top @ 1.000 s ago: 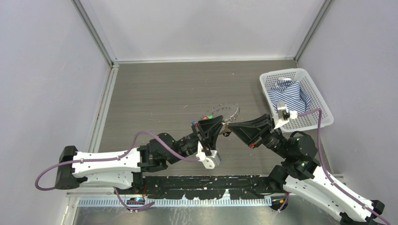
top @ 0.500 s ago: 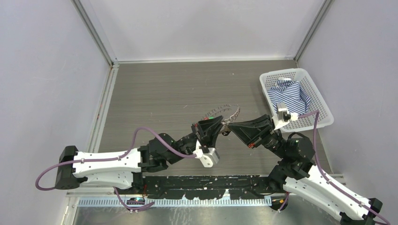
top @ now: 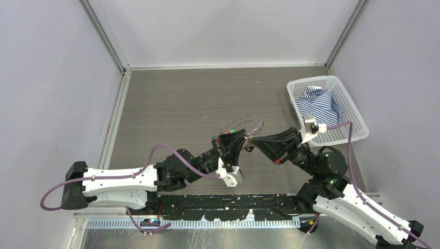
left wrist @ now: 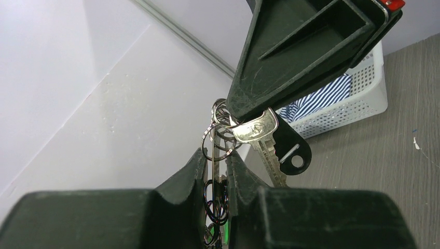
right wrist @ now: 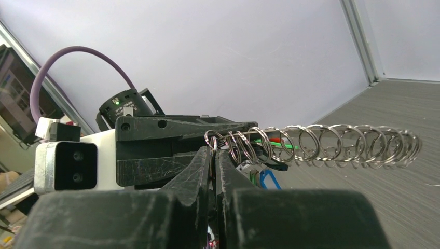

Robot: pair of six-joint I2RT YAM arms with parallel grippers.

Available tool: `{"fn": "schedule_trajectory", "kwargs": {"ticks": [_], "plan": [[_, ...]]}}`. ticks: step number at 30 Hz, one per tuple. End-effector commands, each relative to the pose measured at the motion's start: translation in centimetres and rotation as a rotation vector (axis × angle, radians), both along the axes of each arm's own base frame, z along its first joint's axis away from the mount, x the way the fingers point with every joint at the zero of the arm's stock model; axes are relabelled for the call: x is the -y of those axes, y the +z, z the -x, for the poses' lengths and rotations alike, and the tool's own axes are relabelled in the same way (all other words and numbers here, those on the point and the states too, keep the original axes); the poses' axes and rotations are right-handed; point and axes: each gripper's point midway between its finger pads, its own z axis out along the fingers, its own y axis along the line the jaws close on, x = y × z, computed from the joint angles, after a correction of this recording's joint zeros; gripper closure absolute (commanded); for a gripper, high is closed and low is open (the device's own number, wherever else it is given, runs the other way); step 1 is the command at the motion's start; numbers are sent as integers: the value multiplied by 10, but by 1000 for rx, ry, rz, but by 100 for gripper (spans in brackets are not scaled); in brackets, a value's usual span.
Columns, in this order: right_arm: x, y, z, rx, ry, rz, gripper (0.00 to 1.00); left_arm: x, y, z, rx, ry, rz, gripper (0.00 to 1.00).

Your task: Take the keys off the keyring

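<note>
Basket [top: 338,138], perhaps shirt [top: 319,104] inside, right of keyring [right wrist: 311,145]

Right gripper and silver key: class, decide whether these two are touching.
Touching. The left wrist view shows the right gripper closed on the head of the silver key, its tip pressed against the metal with no gap.

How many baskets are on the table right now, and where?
1: a white basket at the table's far right, with a blue-striped shirt lying in it. No other shows in any view.
</note>
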Motion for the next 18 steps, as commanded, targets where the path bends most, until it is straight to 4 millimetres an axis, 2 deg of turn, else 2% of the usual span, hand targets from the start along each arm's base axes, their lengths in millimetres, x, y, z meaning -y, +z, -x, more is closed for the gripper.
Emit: {"fn": "schedule_trajectory", "kwargs": {"ticks": [1,14,18], "plan": [[19,43,12,116,-42,-61,99,-5,6,-4,-3,21,18,100],[25,48,5,154,-107,-66,99,1,-10,1,-70,-24,2,100],[24,49,6,179,-109,-53,99,2,-14,1,-144,-32,17,100]]}}
